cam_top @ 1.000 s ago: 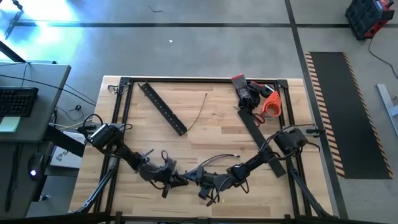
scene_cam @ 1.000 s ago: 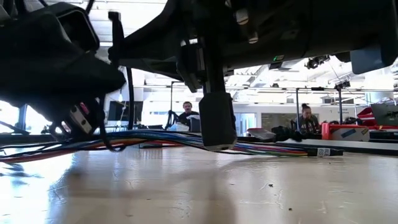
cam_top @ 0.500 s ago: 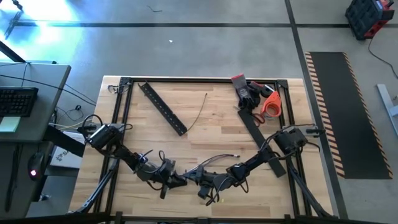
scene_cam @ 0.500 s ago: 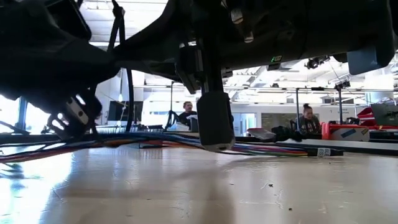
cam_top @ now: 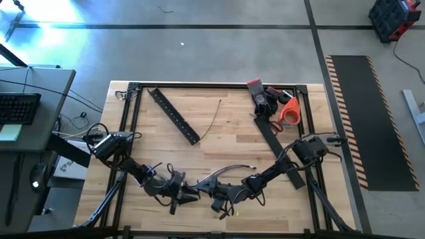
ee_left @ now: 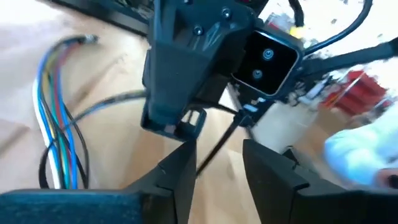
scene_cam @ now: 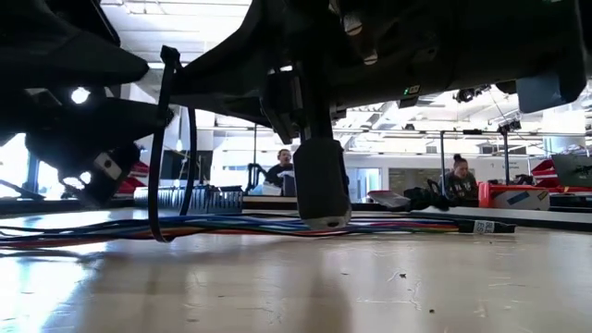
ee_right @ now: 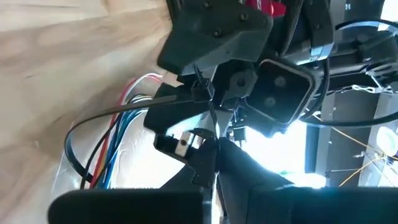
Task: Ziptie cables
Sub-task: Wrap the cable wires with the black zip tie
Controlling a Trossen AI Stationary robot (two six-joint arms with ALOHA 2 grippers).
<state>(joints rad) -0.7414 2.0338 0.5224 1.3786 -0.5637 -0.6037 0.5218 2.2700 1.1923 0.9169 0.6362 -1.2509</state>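
My left pincer (cam_top: 186,193) and right pincer (cam_top: 207,192) meet tip to tip near the front edge of the table (cam_top: 226,143), and the cables (cam_top: 229,170) arc away from that spot toward the right arm. From above they read only as one thin dark curve. The low view shows them as a flat bundle of blue, green, red and white strands (scene_cam: 231,225) lying on the wood, with a black tie (scene_cam: 165,139) looped upright around them. The only writing I can find is a white label (scene_cam: 481,226) at the far end of the bundle, its print too small to read. My left wrist view shows my left fingers (ee_left: 180,171) standing apart, released, with the tie's thin strap (ee_left: 217,146) running through the gap between them and the coloured strands (ee_left: 56,124) curving off to one side. My right wrist view shows what the others hide: my right fingers (ee_right: 208,165) are pressed together, clenched on the strap (ee_right: 213,124), which rises to the tie's small head (ee_right: 200,92) just under the left pincer. The high view shows the bar (cam_top: 174,115) lying aslant, well apart from the work, near the far left corner. Only the low view shows two people (scene_cam: 280,166) seated in the room beyond.
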